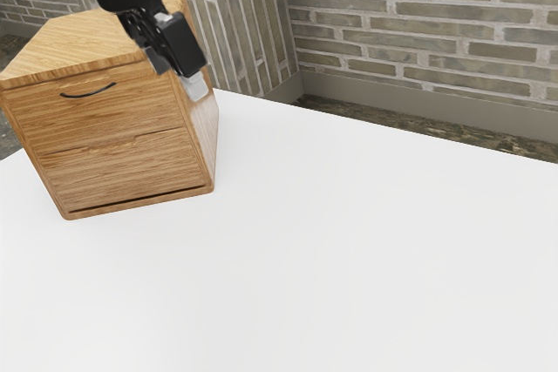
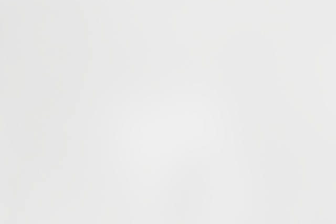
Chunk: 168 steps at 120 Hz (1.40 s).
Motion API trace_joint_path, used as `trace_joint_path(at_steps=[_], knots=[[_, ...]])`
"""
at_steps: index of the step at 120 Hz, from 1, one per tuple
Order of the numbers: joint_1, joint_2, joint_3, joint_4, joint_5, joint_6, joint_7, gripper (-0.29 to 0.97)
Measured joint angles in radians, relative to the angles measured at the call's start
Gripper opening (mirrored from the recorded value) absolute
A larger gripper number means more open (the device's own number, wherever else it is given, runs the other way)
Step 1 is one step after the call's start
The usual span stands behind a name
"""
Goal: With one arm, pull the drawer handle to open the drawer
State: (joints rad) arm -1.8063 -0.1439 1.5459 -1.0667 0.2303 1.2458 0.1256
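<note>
Nearest, a white counter [image 1: 349, 241] is spreading across the scene. Toward the exterior view's left, a wooden cabinet [image 1: 122, 172] is standing on it, its upper drawer [image 1: 96, 119] sitting flush, the black handle [image 1: 87, 91] untouched. The gripper [image 1: 193, 86] is hovering by the cabinet's top right corner, apart from the handle; whether it is open or closed cannot be told. A brick wall [image 1: 418, 15] is running behind.

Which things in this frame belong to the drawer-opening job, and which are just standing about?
Belongs to the job:
- wooden cabinet
- top drawer
- dark handle on that drawer
- gripper, at the cabinet's upper corner on the exterior view's right, apart from the handle

Just there:
- lower panel without a handle
- white table
- brick wall
</note>
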Motion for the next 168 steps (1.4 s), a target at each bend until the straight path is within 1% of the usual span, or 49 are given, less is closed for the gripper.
trace_joint_path(at_steps=[9,15,20,26,35,47,56,60,67,73,84,92,107,117,123,133,141,157,168], knots=[[0.003,-0.004,0.003,-0.004,0.032,0.02,0.045,0.68],[0.007,-0.014,0.013,-0.044,0.051,0.064,0.09,0.68],[0.013,-0.057,0.025,-0.067,0.069,0.106,0.131,0.68],[0.019,-0.14,0.025,-0.079,0.116,0.149,0.183,0.68],[0.022,-0.234,0.025,-0.085,0.172,0.213,0.269,0.68],[0.026,-0.272,0.031,-0.085,0.219,0.267,0.37,0.68],[0.058,-0.286,0.026,-0.113,0.239,0.297,0.445,0.68],[0.098,-0.312,-0.006,-0.151,0.244,0.318,0.479,0.68],[0.224,-0.389,-0.135,-0.25,0.275,0.363,0.534,0.68],[0.293,-0.455,-0.218,-0.298,0.314,0.395,0.578,0.68],[0.361,-0.535,-0.318,-0.328,0.376,0.44,0.652,0.68],[0.38,-0.578,-0.342,-0.34,0.41,0.473,0.708,0.68],[0.369,-0.642,-0.311,-0.343,0.452,0.528,0.804,0.68],[0.36,-0.66,-0.284,-0.337,0.481,0.556,0.862,0.68],[0.349,-0.647,-0.24,-0.328,0.498,0.575,0.894,0.68],[0.343,-0.596,-0.164,-0.32,0.512,0.597,0.941,0.68],[0.348,-0.574,-0.135,-0.317,0.509,0.607,0.974,0.68],[0.35,-0.555,-0.121,-0.316,0.503,0.615,1.029,0.68],[0.368,-0.494,-0.093,-0.318,0.461,0.613,1.059,0.68]])
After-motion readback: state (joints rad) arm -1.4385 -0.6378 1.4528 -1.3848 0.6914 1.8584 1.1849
